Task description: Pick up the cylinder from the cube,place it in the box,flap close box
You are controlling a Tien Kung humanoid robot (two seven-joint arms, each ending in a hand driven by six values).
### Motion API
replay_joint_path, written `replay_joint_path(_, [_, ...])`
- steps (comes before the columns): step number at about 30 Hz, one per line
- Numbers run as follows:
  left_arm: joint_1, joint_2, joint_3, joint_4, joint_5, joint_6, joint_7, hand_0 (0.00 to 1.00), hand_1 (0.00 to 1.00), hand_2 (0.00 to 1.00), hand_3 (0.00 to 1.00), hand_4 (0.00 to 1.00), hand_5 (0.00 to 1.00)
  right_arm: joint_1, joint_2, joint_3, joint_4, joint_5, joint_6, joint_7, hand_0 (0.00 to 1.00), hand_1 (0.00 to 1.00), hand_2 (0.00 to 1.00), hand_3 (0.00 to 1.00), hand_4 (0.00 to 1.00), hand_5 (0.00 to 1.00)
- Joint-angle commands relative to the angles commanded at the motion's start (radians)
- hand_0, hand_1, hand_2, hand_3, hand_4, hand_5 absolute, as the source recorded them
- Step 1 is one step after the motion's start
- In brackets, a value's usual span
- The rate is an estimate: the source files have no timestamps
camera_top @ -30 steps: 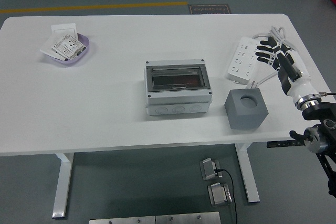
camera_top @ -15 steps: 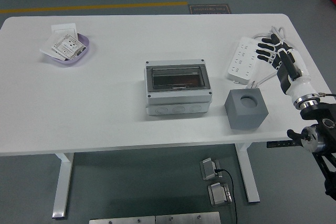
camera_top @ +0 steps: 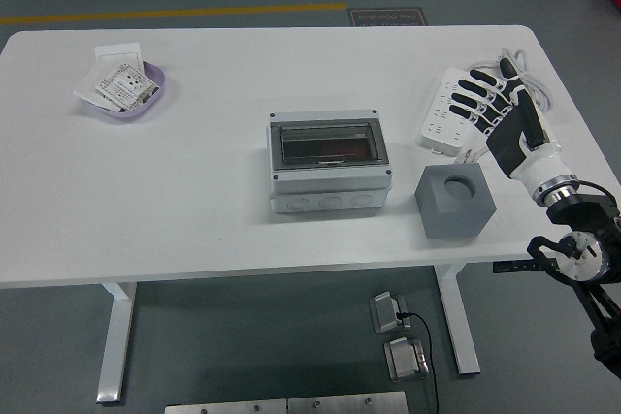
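Right hand (camera_top: 493, 104) sits at about 3 o'clock on the table (camera_top: 223, 230), fingers spread and extended toward 10 o'clock, over the white power strip (camera_top: 442, 113). Holds nothing; whether the fingertips touch the strip cannot be told. Left hand not in view.

Grey cube (camera_top: 455, 201) at 4 o'clock, just near-side of the hand, apart from it. The round well in the cube's top face is empty; no cylinder shows in it.

Grey box (camera_top: 329, 161) at centre, well apart to 9 o'clock of the cube, its clear flap lying down over the opening.

Handling, as judgement: cylinder is likely small, rigid, light, probably smooth.
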Motion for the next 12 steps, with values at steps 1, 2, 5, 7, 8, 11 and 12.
replay_joint_path(1, [0.0, 0.0, 0.001, 0.0, -0.001, 0.0, 0.0, 0.632, 0.654, 0.61, 0.633, 0.637, 0.178, 0.0, -0.001, 0.003, 0.001, -0.006, 0.0, 0.0, 0.752, 0.68, 0.732, 0.76, 0.822, 0.572])
replay_joint_path(2, [-0.001, 0.0, 0.001, 0.0, -0.001, 0.0, 0.0, 0.632, 0.654, 0.61, 0.633, 0.637, 0.178, 0.0, -0.001, 0.006, 0.002, -0.017, -0.003, 0.002, 0.752, 0.68, 0.732, 0.76, 0.822, 0.572])
replay_joint_path(5, [-0.002, 0.001, -0.001, -0.001, -0.001, -0.001, -0.001, 0.632, 0.654, 0.61, 0.633, 0.637, 0.178, 0.0, -0.003, 0.02, 0.006, -0.076, -0.023, 0.008, 0.752, 0.68, 0.732, 0.76, 0.822, 0.572])
replay_joint_path(7, [-0.003, 0.001, -0.001, -0.001, -0.001, -0.001, -0.001, 0.631, 0.654, 0.61, 0.632, 0.637, 0.178, -0.001, -0.004, 0.029, 0.007, -0.11, -0.032, 0.01, 0.818, 0.745, 0.779, 0.791, 0.843, 0.631])
replay_joint_path(8, [-0.004, 0.001, -0.001, -0.002, -0.001, -0.001, -0.001, 0.631, 0.654, 0.61, 0.632, 0.637, 0.178, -0.001, -0.004, 0.035, 0.008, -0.132, -0.038, 0.01, 0.818, 0.745, 0.779, 0.791, 0.843, 0.631])
replay_joint_path(11, [-0.004, 0.001, 0.0, -0.002, -0.002, -0.002, -0.001, 0.631, 0.654, 0.61, 0.632, 0.637, 0.178, -0.003, -0.006, 0.049, 0.012, -0.189, -0.048, 0.011, 0.818, 0.745, 0.779, 0.791, 0.843, 0.631])
replay_joint_path(12, [-0.004, 0.001, 0.001, -0.001, -0.003, -0.002, -0.001, 0.631, 0.654, 0.61, 0.632, 0.637, 0.178, -0.003, -0.007, 0.053, 0.013, -0.204, -0.05, 0.011, 0.818, 0.745, 0.779, 0.791, 0.843, 0.631])
